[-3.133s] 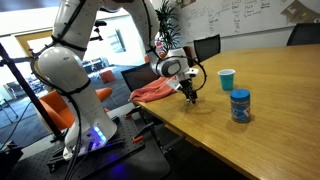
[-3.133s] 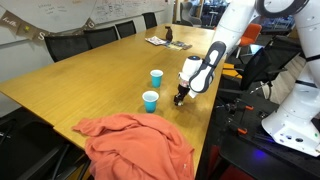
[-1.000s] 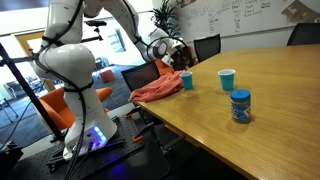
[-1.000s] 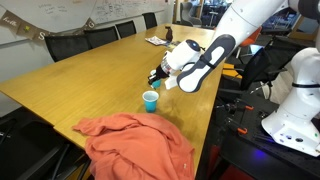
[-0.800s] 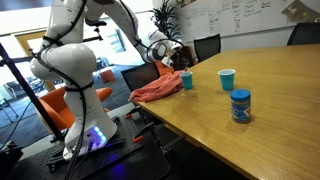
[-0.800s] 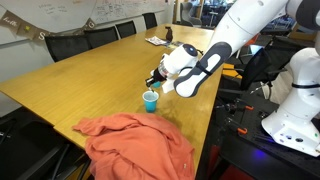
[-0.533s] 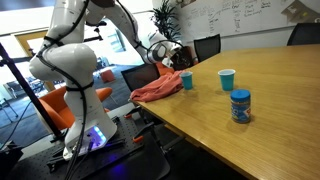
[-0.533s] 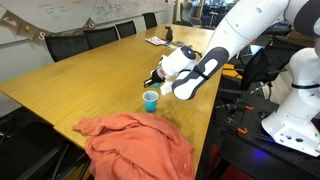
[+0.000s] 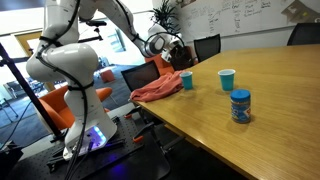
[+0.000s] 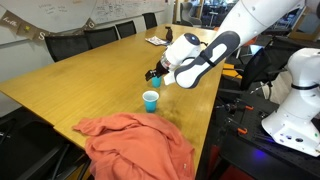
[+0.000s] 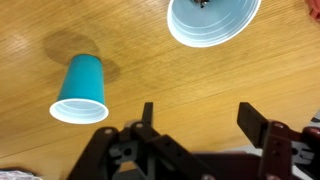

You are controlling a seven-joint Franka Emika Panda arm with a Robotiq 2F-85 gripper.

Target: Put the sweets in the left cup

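In the wrist view one cup (image 11: 80, 88) stands at left. Our gripper (image 11: 196, 112) hangs with jaws spread and empty. At upper right a dark speck, the sweets (image 11: 204, 3) we judge, lies inside what we take for the left cup (image 11: 213, 28). They look light, crinkly, slippery; we'd pinch across the cluster's middle

The surface (image 9: 270, 90) is yellow-brown wood with thin darker lines. The left cup (image 9: 186, 80) is light teal outside. In the wrist view it is pale blue inside, and the sweets (image 11: 203, 3) in it look dark. The other cup (image 9: 227, 79) is also light teal with a white rim. The jar (image 9: 240, 105) has a blue lid and a patterned label. The cloth (image 10: 135, 145) is orange-pink. The robot arm (image 9: 65, 65) is white, and its jaws are black.
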